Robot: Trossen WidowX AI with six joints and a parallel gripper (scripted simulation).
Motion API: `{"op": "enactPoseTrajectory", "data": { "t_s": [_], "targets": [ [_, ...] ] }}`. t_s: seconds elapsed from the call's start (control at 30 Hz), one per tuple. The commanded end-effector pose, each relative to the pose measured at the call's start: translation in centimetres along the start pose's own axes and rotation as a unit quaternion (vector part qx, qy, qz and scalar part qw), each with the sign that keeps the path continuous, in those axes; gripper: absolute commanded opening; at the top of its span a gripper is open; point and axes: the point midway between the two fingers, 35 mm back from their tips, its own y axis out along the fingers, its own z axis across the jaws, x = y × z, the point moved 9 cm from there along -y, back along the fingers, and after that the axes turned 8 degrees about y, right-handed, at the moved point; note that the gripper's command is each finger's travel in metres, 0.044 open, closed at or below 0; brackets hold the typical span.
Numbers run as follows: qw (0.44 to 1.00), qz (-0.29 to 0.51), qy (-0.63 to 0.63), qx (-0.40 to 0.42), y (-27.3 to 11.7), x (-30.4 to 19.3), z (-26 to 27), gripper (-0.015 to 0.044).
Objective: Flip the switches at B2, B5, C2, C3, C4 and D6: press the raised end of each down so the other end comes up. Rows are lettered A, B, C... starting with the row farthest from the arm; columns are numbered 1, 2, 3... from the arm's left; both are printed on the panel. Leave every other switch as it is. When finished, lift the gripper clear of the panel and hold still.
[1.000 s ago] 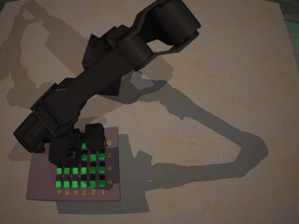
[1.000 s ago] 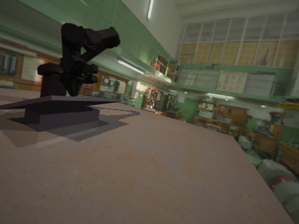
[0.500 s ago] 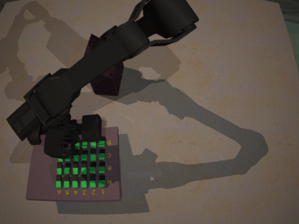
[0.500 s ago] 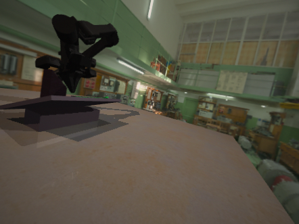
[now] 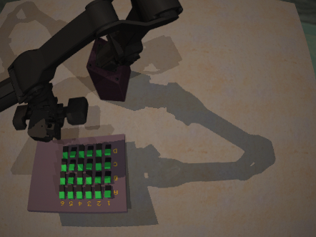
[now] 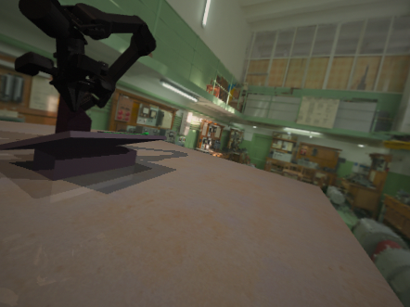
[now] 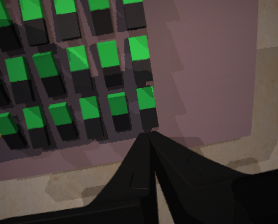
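Top: my black metal end effector (image 5: 46, 135) (image 6: 75, 108) (image 7: 148, 140) over the near edge, D6 side, of the mauve rectangular switch panel (image 5: 43, 177) (image 6: 79, 138) (image 7: 215, 75). Green-and-black rocker switches sit gridded, lettered for addressing.

Exterior: panel propped on a block; fingertips raised above it.

Wrist: fingers closed, nothing gripped, likely for narrow pressing. No containers.
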Motion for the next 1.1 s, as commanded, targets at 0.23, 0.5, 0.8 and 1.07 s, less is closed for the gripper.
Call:
{"op": "enactPoseTrajectory", "data": {
  "t_s": [0.23,0.5,0.8,1.07],
  "targets": [
    [1.000,-0.008,-0.002,0.006,3.0,-1.9,-1.3,0.0000],
    [1.000,-0.011,-0.002,0.008,3.8,-2.1,-1.2,0.0000],
    [1.000,-0.011,-0.002,0.008,5.0,-2.1,-1.2,0.0000],
    [1.000,-0.011,-0.002,0.008,6.1,-2.1,-1.2,0.0000]
  ]
}}
